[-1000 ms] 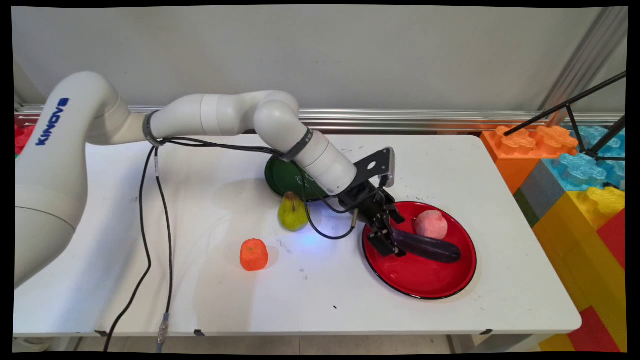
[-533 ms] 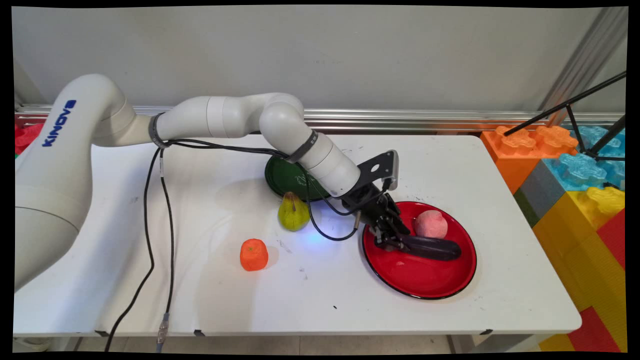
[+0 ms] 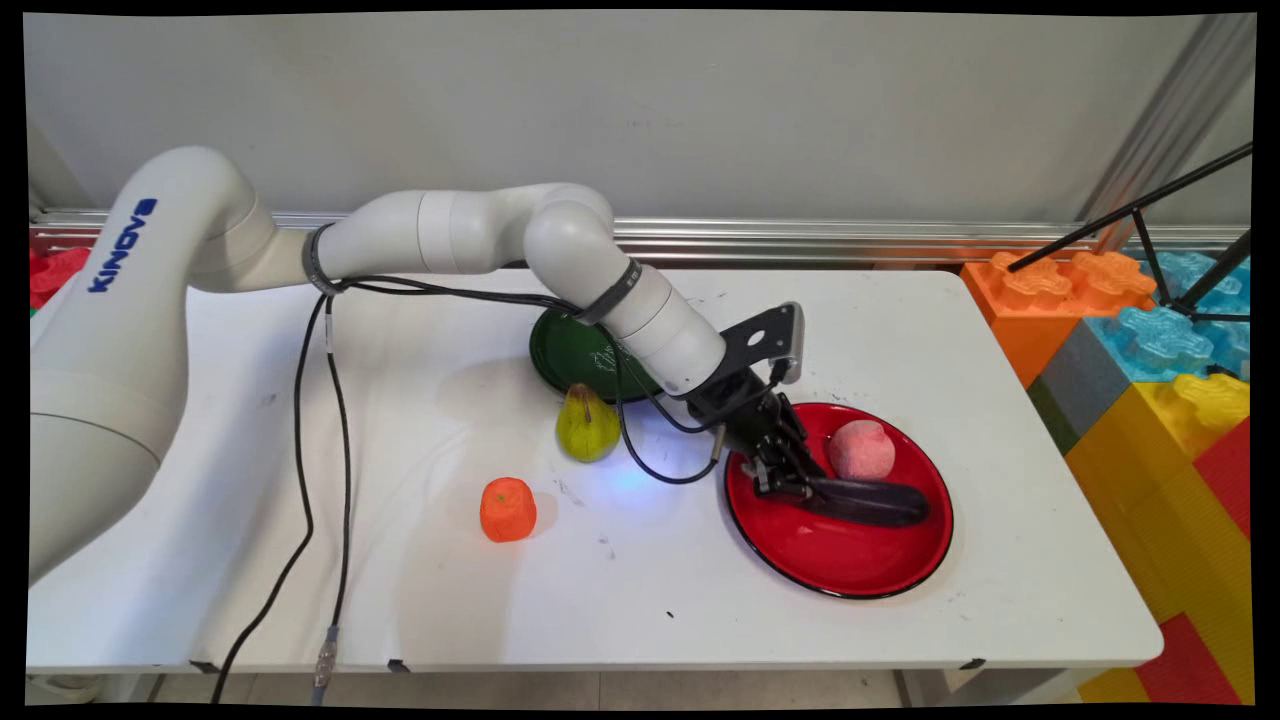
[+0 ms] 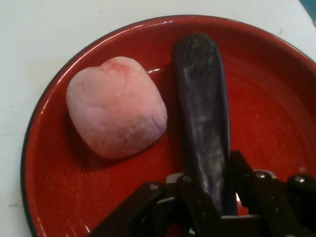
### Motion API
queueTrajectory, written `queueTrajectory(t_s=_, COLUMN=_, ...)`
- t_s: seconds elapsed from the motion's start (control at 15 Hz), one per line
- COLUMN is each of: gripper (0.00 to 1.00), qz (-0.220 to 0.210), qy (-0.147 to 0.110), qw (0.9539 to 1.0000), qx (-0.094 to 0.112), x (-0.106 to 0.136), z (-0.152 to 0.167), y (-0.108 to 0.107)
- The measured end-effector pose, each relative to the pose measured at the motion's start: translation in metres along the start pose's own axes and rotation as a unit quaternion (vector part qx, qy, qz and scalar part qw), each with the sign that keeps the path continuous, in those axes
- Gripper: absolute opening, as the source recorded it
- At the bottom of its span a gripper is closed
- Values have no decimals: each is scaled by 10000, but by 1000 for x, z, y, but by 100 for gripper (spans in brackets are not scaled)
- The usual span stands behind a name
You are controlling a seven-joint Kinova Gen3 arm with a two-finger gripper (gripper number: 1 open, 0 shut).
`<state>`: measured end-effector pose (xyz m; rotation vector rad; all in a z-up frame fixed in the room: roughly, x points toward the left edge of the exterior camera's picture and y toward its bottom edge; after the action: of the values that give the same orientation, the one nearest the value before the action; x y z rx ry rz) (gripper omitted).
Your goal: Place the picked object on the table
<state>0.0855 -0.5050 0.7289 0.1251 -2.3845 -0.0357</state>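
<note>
Two items lie on the red plate (image 3: 850, 570) at the right of the white counter (image 3: 700, 620): a dark purple eggplant (image 3: 870, 500) and a pale pink peach (image 3: 861, 449). The end effector (image 3: 795, 487) is low over the plate's left part, with its fingers closed against the near end of the eggplant, one on each side. In the hand view the eggplant (image 4: 205, 113) runs lengthwise away from the end effector (image 4: 217, 197), its far end near the plate's rim (image 4: 34, 123), and the fingers (image 4: 197, 202) press on both flanks of its lower end. The peach (image 4: 116, 106) sits just beside the eggplant; the two do not touch. Whether the eggplant rests on the plate or is slightly raised cannot be told either.

Remaining items on the counter are as follows. A green pear (image 3: 586, 424) stands upright left of the red plate, well apart from it. A dark green plate (image 3: 565, 355) lies behind the pear, partly covered by the arm. An orange fruit (image 3: 508, 508) sits alone nearer the front edge, to the left of the pear. Black cables (image 3: 300, 480) hang from the arm and trail over the counter's front edge. Large coloured building blocks (image 3: 1150, 340) are stacked beyond the counter's right end.
</note>
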Motion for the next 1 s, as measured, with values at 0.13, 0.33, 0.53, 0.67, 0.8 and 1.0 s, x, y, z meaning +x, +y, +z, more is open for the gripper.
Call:
queueTrajectory(t_s=0.13, gripper=0, qz=-9, qy=16, qw=10000, qx=-28, x=8, z=-4, y=0)
queueTrajectory(t_s=0.33, gripper=0, qz=-19, qy=26, qw=10000, qx=-76, x=21, z=-12, y=1)
queueTrajectory(t_s=0.53, gripper=0, qz=-9, qy=13, qw=9999, qx=-134, x=39, z=-25, y=2)
queueTrajectory(t_s=0.67, gripper=0, qz=-4, qy=-21, qw=9999, qx=-138, x=50, z=-35, y=4)
queueTrajectory(t_s=0.8, gripper=0, qz=4, qy=-103, qw=9999, qx=-103, x=59, z=-48, y=7)
queueTrajectory(t_s=1.0, gripper=0, qz=-2, qy=-214, qw=9998, qx=38, x=68, z=-66, y=15)
